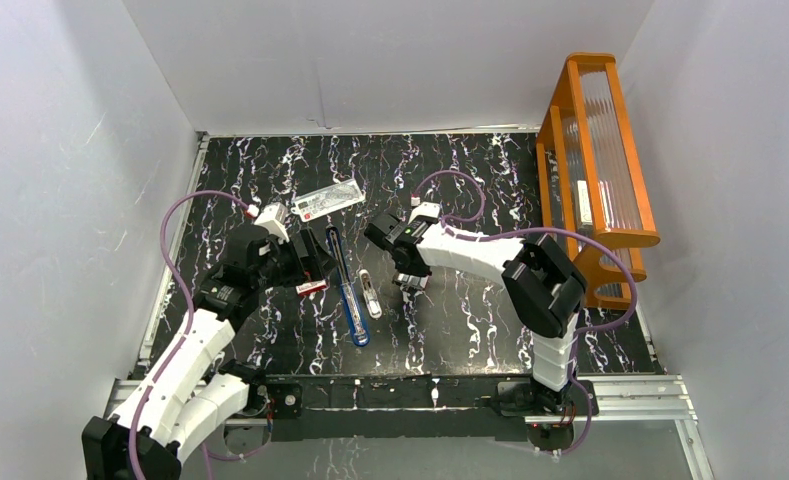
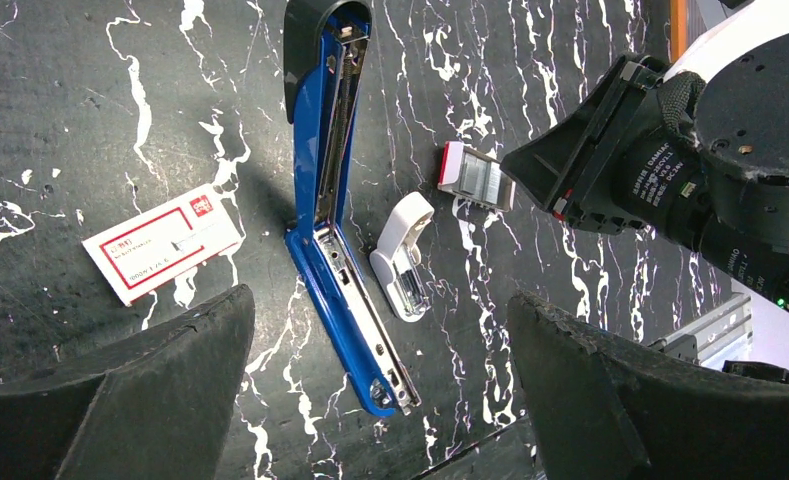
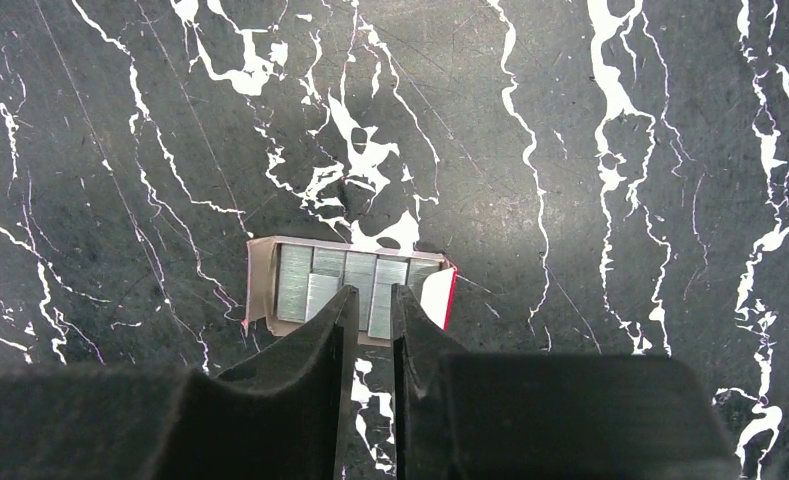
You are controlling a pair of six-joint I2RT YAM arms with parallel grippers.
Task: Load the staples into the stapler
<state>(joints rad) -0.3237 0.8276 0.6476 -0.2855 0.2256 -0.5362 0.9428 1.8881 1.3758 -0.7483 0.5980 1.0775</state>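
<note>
Several silvery staples [image 3: 295, 280] fill rectangular cardboard tray [image 3: 260, 285].

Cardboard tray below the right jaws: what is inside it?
Silvery staple strips lie side by side in the tray, filling most of it. The right jaws' tips cover the near middle, so whether they pinch a strip cannot be seen.

blue stapler [image 2: 306, 150], silvery staples [image 3: 315, 275], black white-veined table [image 1: 470, 325]
</note>
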